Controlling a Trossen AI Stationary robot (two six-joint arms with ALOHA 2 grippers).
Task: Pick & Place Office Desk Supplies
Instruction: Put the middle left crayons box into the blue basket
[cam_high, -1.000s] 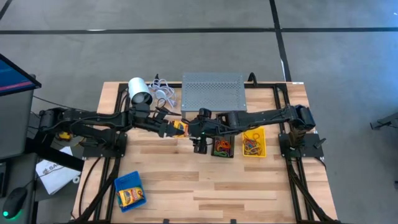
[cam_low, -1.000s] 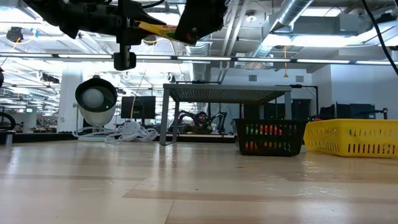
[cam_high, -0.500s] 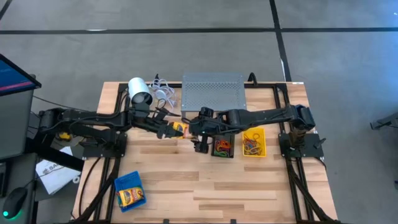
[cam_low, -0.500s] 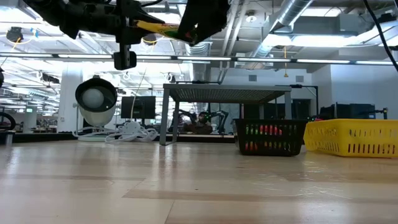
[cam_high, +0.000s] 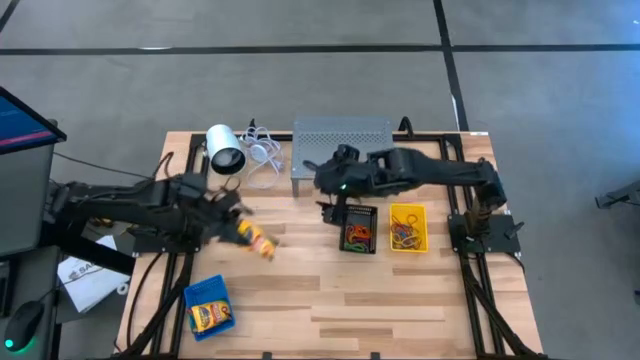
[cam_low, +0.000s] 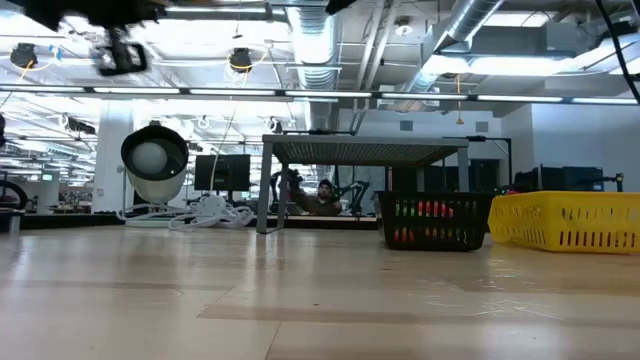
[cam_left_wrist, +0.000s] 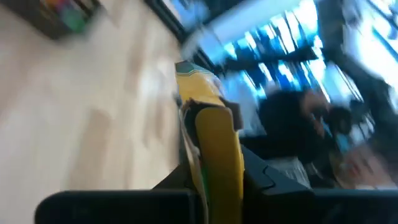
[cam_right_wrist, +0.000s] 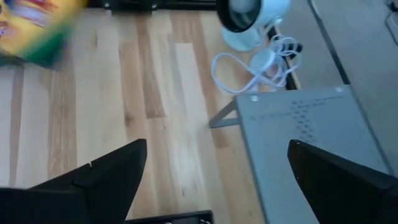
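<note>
Crayon box (cam_high: 257, 239), yellow, pinched between left gripper (cam_high: 243, 229) fingers, carried above surface (cam_high: 420, 300), well left of black bin (cam_high: 358, 229), roughly halfway toward blue bin (cam_high: 207, 307) that already holds second box. Right gripper (cam_high: 333, 203) fingers spread wide, empty, just above-left of black bin, over edge of grey stand (cam_high: 341, 145).

Risk: grip looks to sit on one end of box; fast swing could twist or fling it short of blue bin.

Versus earlier: both grippers met at box beside black bin; now right has let go and pulled back, left has swung box away.
</note>
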